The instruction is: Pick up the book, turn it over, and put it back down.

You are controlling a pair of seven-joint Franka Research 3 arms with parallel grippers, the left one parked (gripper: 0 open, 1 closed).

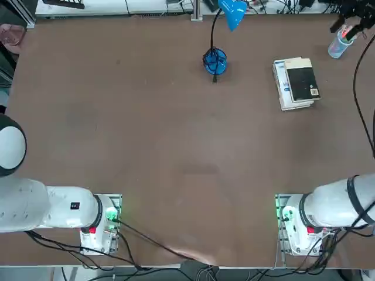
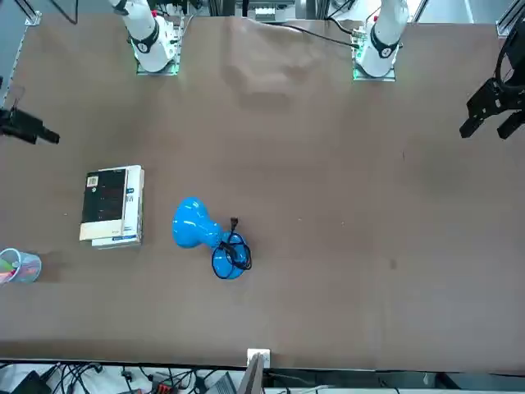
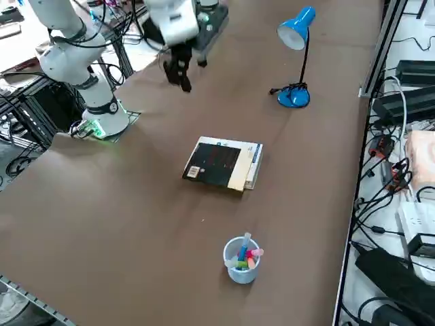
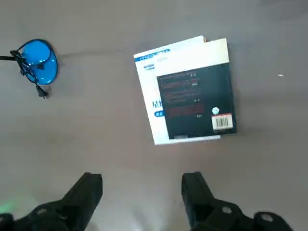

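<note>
A: Looking across the brown surface (image 1: pixel 146 152), where does the book (image 1: pixel 296 83) lie?

B: Flat, white-and-black cover up, far from the arm's base on its own side, well apart from the blue lamp (image 1: pixel 220 38) and with a cup of markers (image 3: pixel 242 259) near it toward the surface's edge.

A: And the right tool (image 4: pixel 142 190)?

B: It hangs above the surface short of the book, fingers spread wide, holding nothing.

A: How should the pickup go?

B: I'd centre the tool over the book, turn the fingers to straddle its narrower width, then come down so both long edges are caught evenly; a thick paperback may splay if pinched at a corner.

A: Counts?

B: One surface, one lamp, two stacked books, one cup, several markers in it.
</note>
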